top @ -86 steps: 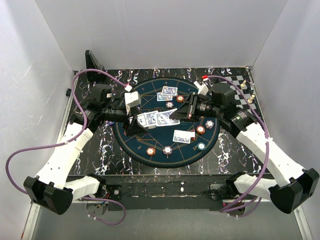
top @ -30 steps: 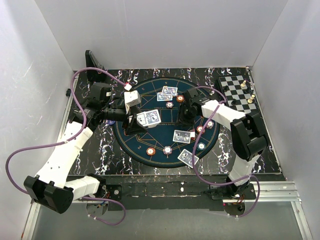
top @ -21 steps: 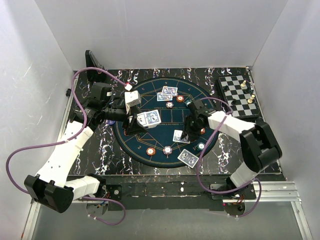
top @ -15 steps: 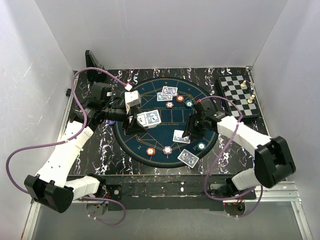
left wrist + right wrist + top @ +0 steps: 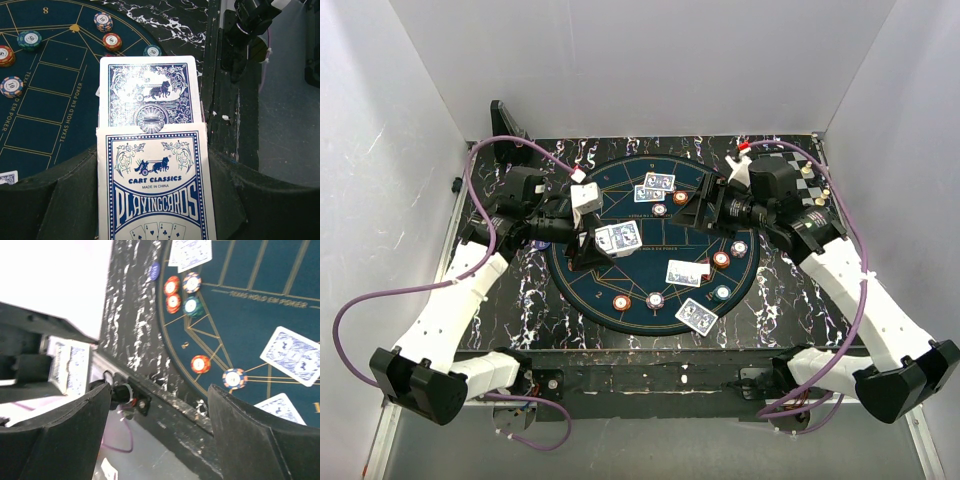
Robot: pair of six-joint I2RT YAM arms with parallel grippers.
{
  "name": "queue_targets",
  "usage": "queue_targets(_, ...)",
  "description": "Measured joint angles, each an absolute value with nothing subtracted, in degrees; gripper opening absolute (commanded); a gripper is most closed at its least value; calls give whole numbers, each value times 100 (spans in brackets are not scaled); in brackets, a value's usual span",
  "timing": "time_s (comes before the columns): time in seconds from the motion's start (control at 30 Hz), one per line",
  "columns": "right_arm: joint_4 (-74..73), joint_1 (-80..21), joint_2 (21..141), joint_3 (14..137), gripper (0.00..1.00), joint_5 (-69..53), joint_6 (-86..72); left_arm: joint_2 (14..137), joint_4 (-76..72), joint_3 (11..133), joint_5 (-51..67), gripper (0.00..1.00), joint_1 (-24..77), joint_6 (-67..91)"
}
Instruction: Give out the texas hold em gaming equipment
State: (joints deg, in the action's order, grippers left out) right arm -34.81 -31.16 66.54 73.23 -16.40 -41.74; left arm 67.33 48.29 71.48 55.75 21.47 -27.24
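Poking out of the top of a white-and-blue card box point(image 5: 156, 200), one blue-backed card point(image 5: 145, 90) shows its upper part. The box itself sits clamped between the dark fingers point(image 5: 55, 200) of the left gripper point(image 5: 595, 243), over the left part of the round dark-blue mat point(image 5: 582, 285). On the mat lie more cards, all back up: a pair point(image 5: 655, 187) side by side near the far rim, a single card point(image 5: 687, 272) right of centre, and another point(image 5: 697, 315) at the near rim. Poker chips point(image 5: 655, 299) are scattered around them: an orange one point(image 5: 680, 198) and a paler one point(image 5: 660, 210) just beside the far pair, two point(image 5: 721, 260) close together right of the single card, a teal one point(image 5: 722, 293) nearer the rim, and two near the front-left rim. Gold lines and the words TEXAS HOLD EM POKER are printed on the mat. The right gripper point(image 5: 685, 213) hovers over the right half of the mat with its jaws spread wide and nothing between them. Its wrist view looks down through the gap onto a cluster of four chips point(image 5: 181, 294) on the mat and a small blue disc point(image 5: 155, 271) lying on the black marbled table point(image 5: 520, 290) just off the mat. Behind the right arm point(image 5: 840, 270), a chessboard point(image 5: 820, 200) is partly hidden at the table's far right corner, and a purple cable point(image 5: 380, 300) loops beside the left arm.
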Motion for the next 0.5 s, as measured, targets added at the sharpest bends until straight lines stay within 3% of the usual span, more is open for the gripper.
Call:
queue_targets(0.23,-3006,-3194,6685,7284,88,-2620,-4803,6733,4801,6982,5546,40,2147,-2764)
queue_targets(0.5,-2670,-3970,7293,7548,89,-2808,-5004,6733,4759,6980,5551,40,2147,-2764)
